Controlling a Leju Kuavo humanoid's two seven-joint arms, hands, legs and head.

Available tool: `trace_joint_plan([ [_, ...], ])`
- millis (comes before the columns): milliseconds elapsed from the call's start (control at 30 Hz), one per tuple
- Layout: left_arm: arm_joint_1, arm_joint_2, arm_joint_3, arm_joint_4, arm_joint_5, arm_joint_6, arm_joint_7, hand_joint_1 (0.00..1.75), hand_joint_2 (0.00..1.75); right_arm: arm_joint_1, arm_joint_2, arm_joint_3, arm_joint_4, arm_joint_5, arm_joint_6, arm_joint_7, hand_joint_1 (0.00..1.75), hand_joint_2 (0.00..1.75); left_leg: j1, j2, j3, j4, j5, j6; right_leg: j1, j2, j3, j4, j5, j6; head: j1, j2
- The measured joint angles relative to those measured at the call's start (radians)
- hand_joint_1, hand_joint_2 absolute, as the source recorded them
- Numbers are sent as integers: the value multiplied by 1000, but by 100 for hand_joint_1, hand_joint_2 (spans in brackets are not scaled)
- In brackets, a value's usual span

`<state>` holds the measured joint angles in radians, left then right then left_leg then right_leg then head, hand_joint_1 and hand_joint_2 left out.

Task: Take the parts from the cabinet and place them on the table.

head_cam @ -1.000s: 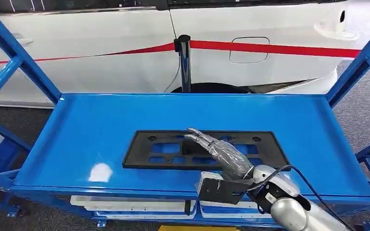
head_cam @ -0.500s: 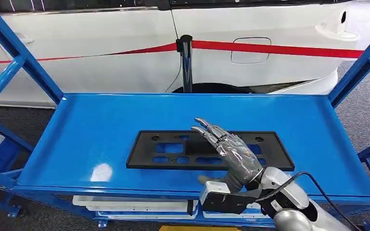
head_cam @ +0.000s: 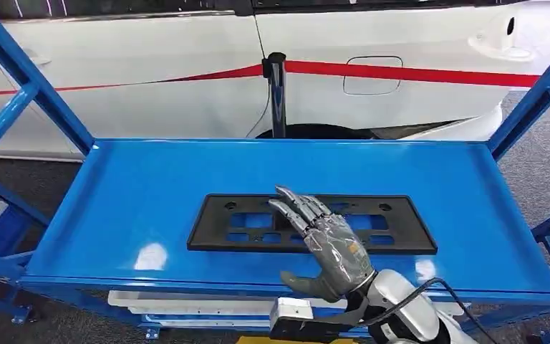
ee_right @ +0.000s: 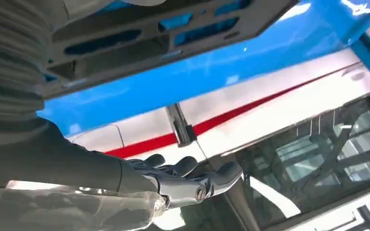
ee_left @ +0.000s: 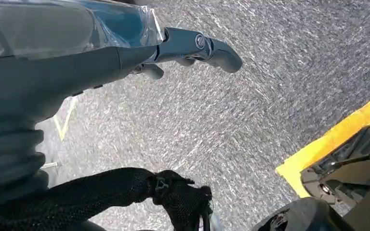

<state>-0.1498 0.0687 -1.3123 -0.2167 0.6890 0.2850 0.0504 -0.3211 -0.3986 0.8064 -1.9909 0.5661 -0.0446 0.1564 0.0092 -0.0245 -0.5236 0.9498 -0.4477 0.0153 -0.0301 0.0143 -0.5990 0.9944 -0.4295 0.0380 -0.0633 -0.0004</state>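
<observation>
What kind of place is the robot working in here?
Probably a car showroom or exhibition floor: a white car stands behind a red barrier belt on a post, with a blue metal rack holding a black plastic part.

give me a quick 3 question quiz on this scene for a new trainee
1. True or false: the right hand grips the black plastic frame.
2. Where does the frame lie? A) on the floor B) flat on the blue shelf C) leaning on the white car
3. Fill in: behind the shelf, a black post carries a ____ barrier tape.

Key
1. False: the hand is above the frame's near edge with fingers spread, holding nothing.
2. B
3. red
</observation>
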Motion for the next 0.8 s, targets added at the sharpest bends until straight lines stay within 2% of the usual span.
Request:
trace_joint_plan([
  [333, -2, 0, 0, 0, -5, -3, 9, 0, 175, 10, 48, 45, 73, 72, -16, 16, 0, 175, 0, 0, 0, 0, 0, 0, 0, 0, 0, 0, 0, 0, 0, 0],
  [533, -2, 0, 0, 0, -6, -3, 9, 0, 175, 22, 85, 64, 150, 113, -94, 10, 0, 175, 0, 0, 0, 0, 0, 0, 0, 0, 0, 0, 0, 0, 0, 0],
  [667, -2, 0, 0, 0, -16, -3, 10, 0, 175, 34, 114, 67, 205, 168, -208, -8, 0, 175, 0, 0, 0, 0, 0, 0, 0, 0, 0, 0, 0, 0, 0, 0],
  [800, -3, 0, 0, 0, -20, -1, 11, 0, 175, 37, 133, 67, 254, 183, -229, -14, 0, 175, 0, 0, 0, 0, 0, 0, 0, 0, 0, 0, 0, 0, 0, 0],
])
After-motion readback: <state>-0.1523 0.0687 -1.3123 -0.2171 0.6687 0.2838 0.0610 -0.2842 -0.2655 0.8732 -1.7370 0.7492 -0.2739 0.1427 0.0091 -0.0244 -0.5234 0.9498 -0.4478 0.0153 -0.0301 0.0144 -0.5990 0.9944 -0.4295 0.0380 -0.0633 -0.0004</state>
